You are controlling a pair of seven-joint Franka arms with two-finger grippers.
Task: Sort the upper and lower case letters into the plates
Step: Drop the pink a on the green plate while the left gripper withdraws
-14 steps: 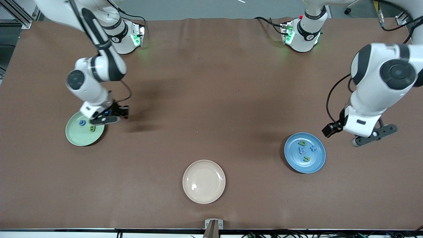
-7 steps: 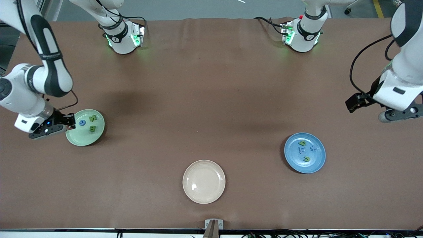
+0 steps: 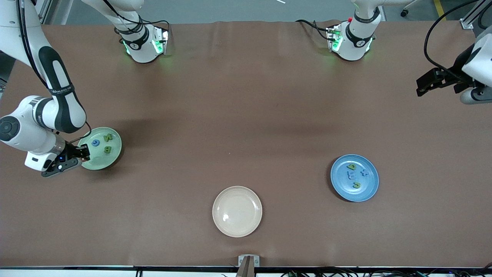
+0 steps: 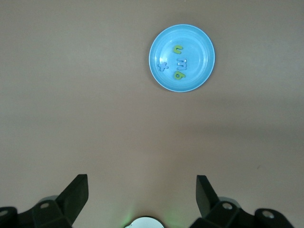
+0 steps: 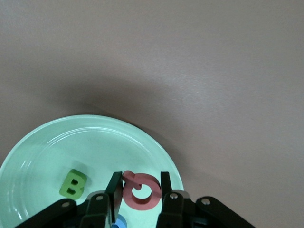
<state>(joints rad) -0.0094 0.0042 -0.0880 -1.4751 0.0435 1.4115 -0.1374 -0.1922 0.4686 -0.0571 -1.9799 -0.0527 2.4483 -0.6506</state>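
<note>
Two grippers: right gripper [image 5: 137, 190] jaws clamping pink toy letter Q [image 5: 141, 190] over pale green round plate [image 5: 42, 147]; left gripper [image 4: 141, 192] jaws gaping wide, empty, hanging over brown bench [image 3: 246, 115].

Brown, plain desk [image 3: 246, 115]. Pale green plate [image 3: 115, 154] with green letter N [image 3: 108, 137], green letter B [image 3: 107, 150] and blue letter [image 3: 95, 142]. Pink letter Q [image 5: 140, 191] between black fingers of right gripper [image 5: 138, 194]. Blue plate [image 3: 371, 190] with two green, two blue letters. Cream-beige plate [image 3: 237, 211], unpatterned. White arms with black joints, green-lit bases.
</note>
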